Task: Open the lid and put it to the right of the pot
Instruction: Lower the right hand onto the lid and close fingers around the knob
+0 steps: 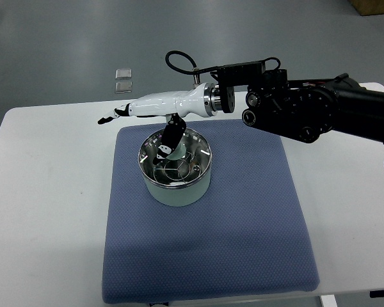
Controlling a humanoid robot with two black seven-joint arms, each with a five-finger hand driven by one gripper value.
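The pot (175, 169) sits on the mat (243, 243), the right hand (155, 109) apparently above its far rim.

A white counter (45, 211) with rounded corners fills most of the view, and a blue-grey textured mat (243, 243) lies flat across its middle. Beyond its far edge runs a smooth grey floor (64, 45) with soft, even light and faint glare, where two small pale square tiles (123, 79) lie one just behind the other. A brown box corner (375, 6) shows at the top right edge.
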